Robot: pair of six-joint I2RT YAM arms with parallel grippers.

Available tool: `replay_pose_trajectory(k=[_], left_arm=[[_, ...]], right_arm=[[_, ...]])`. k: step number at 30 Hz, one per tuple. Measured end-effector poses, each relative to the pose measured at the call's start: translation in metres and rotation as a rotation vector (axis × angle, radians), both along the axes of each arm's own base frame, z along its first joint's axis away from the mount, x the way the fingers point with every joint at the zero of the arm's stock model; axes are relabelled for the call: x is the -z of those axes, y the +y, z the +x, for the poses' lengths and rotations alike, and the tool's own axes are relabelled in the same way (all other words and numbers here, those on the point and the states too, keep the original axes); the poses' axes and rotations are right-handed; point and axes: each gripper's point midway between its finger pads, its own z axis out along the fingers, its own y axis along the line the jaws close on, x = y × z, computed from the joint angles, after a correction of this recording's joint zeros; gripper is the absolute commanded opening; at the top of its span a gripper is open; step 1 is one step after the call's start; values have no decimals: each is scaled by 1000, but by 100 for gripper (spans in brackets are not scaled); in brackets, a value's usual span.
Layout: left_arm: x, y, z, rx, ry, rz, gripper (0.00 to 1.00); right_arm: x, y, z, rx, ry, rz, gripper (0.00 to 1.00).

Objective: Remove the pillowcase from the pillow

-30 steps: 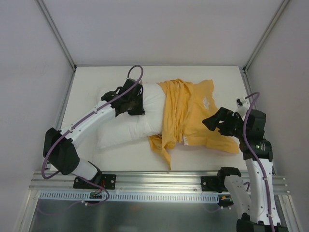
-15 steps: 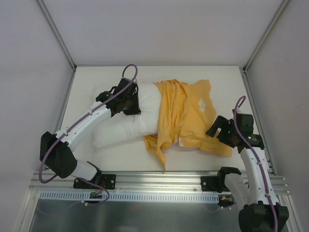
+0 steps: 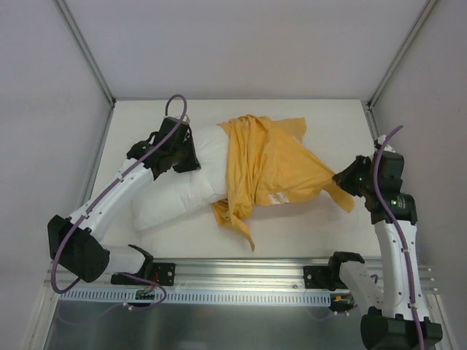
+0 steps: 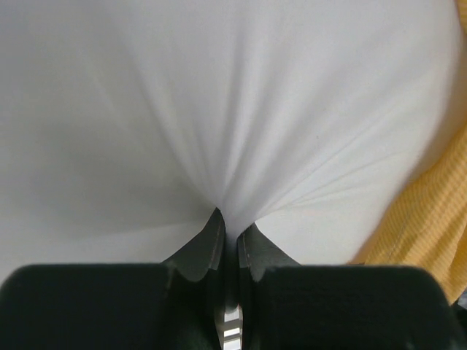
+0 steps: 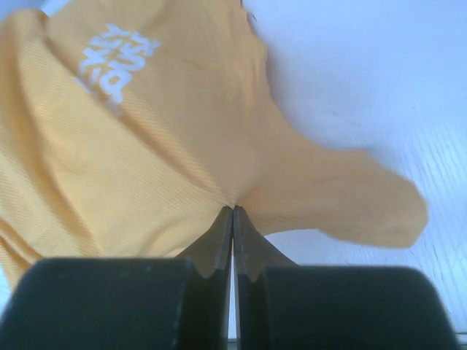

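Pillowcase [image 5: 153, 153] fabric is pinched in my right hand [image 5: 233, 213], which is closed on a small fold at the cover's right edge. My left hand [image 4: 228, 222] is closed on a pucker of the pillow [image 4: 182, 109]. Outward, the cover lies bunched around the pillow's right half, near the middle of the tabletop [image 3: 306, 233].

Risks:
- The thin fold may slip from my right hand under tension.
- The bunched folds may bind on the pillow, so that it drags along or pulls free of my left hand.
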Motion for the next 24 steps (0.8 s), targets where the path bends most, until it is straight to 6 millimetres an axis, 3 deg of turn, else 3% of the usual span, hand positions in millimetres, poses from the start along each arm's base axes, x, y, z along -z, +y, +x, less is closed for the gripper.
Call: replay_pose_trajectory(k=[3, 7, 10, 11, 13, 15, 19, 22, 24], left_arm=[[-11, 18, 4, -48, -20, -39, 0], [-45, 59, 9, -143, -91, -163, 0], [-69, 89, 4, -212, -148, -219, 0], [-75, 98, 1, -235, -159, -233, 0], [-84, 114, -7, -270, -173, -256, 0], [-85, 121, -10, -286, -171, -263, 0], [-68, 147, -12, -377, -115, -216, 0], [-51, 153, -13, -401, -69, -190, 0], [-42, 156, -14, -415, -51, -177, 0]], right_arm=[[-62, -4, 17, 26, -110, 11, 1], [-142, -8, 31, 51, -257, 28, 1], [-184, -13, 33, 72, -342, 24, 1], [-188, -16, 33, 81, -354, 21, 1], [-182, -25, 32, 117, -345, 18, 1], [-160, -44, 31, 192, -307, 3, 1], [-83, -98, 24, 407, -151, -22, 1], [-18, -118, 9, 499, 11, 5, 1], [1, -127, -3, 551, 66, 21, 1]])
